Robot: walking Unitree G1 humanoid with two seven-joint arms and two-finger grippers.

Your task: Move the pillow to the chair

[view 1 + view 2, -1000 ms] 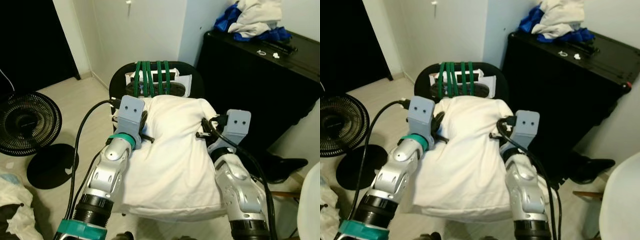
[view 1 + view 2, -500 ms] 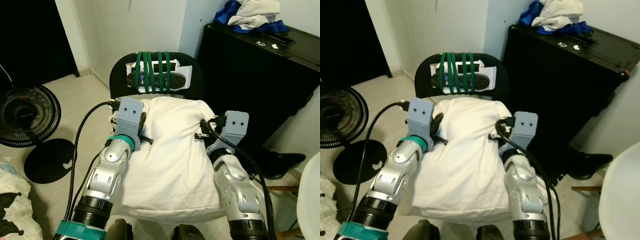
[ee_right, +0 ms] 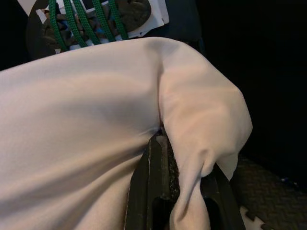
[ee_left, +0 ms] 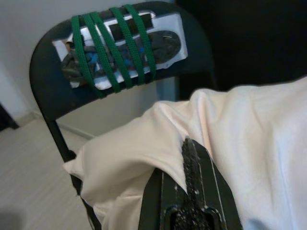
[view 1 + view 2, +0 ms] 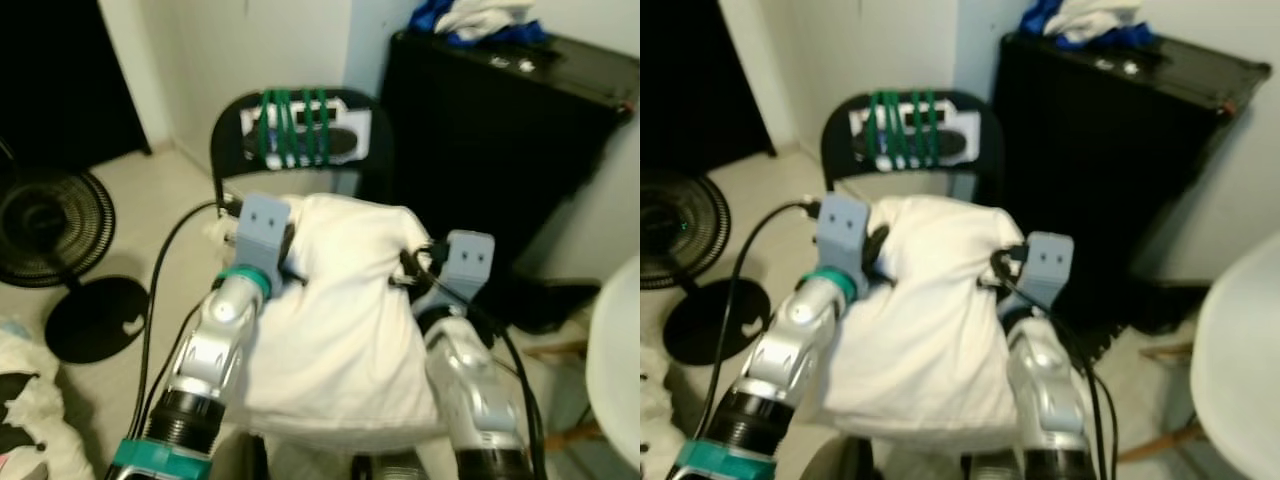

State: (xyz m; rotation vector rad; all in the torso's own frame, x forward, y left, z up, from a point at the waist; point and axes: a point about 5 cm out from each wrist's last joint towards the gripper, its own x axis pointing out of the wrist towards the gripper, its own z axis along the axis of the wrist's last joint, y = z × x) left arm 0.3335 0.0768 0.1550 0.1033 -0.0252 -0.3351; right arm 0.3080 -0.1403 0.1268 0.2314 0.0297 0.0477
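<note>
Two silver arms with teal wrist bands, grey box-shaped wrist housings, looping black cables and black fingers (image 4: 194, 191).

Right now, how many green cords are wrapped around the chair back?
4. The green cords run side by side across the chair backrest, strapping a flat packet to it, just beyond the pillow. More could be hidden behind.

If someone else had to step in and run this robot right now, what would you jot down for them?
Left gripper: shut on the pillow, at its left edge.
Right gripper: shut on the pillow's right corner.
The pillow hangs between both arms, just in front of the black chair with green cords round its backrest.
Done: pillow picked up and brought to the chair.
Left: lower it onto the seat, then open both sets of fingers.
</note>
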